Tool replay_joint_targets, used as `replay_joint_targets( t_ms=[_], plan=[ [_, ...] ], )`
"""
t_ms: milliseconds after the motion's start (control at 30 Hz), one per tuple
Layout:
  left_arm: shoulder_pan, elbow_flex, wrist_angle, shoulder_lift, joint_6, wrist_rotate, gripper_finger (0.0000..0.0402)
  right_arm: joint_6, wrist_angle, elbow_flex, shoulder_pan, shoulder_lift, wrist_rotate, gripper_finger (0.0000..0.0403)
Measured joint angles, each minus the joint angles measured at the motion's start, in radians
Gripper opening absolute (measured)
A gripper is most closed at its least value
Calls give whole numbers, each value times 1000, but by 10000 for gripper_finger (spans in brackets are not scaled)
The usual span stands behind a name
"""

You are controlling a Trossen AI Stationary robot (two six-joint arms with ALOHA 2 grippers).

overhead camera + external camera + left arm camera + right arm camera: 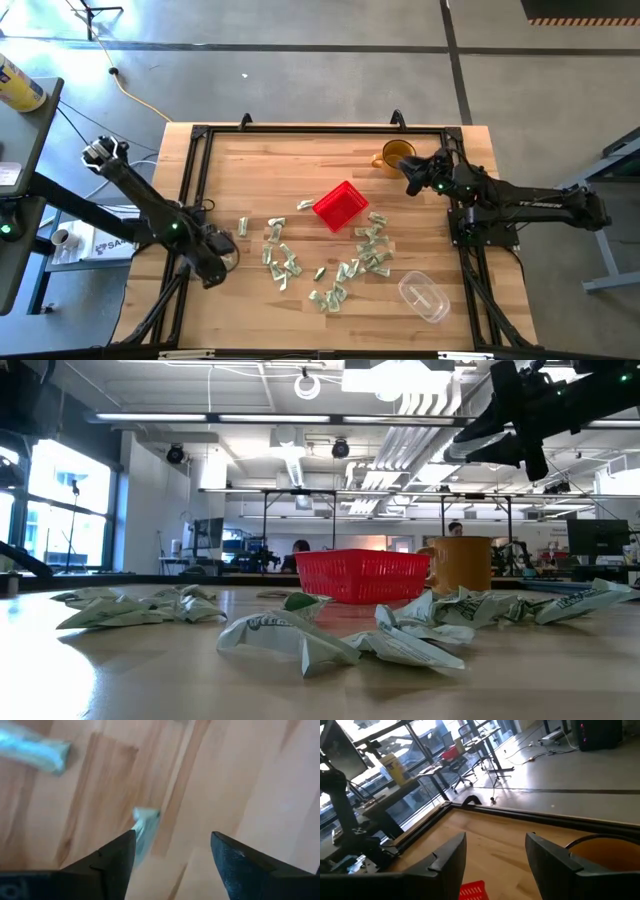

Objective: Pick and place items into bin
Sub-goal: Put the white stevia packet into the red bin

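The left pincer (172, 855) is held low over the wooden counter (270, 160) near its left edge, its two dark fingers (112, 860) spread and gripping nothing. One pale green-and-white wrapped item (145, 822) is seen lying on the wood just beyond the tip of one finger; whether it is touched cannot be told. Another item (35, 750) lies farther off, apart from the first.

From above, the left pincer (215, 262) is seen just left of the scattered items (285, 262), which are spread across the counter's near half in loose clusters on both sides of the bin. The red bin (340, 207) stands near the counter's middle, set at an angle, with items close beside its right corner and lower left side. Nothing is seen between the left pincer and the nearest items.

The right pincer (495, 852) is held raised above the counter's far right corner, fingers parted and empty, just beside an amber mug (397, 156). A clear plastic container (423, 296) lies near the counter's front right, apart from the items
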Motion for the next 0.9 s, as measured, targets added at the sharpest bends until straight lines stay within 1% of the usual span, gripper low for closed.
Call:
replay_joint_targets(
  t_ms=[67,300,500,600,700,900],
  plan=[
    [0,-13,43,45,10,-13,296,-2,0,0,0,0,9,195],
    [0,-58,16,166,3,21,296,-3,-2,0,0,0,17,195],
    [0,-111,98,194,17,13,296,-2,0,0,0,3,18,195],
    [0,-123,100,192,2,10,292,1,0,0,0,8,18,195],
    [0,-126,90,189,6,5,270,5,-4,1,0,15,17,195],
    [0,-129,85,190,33,-32,198,8,-7,1,0,30,19,195]
  ],
)
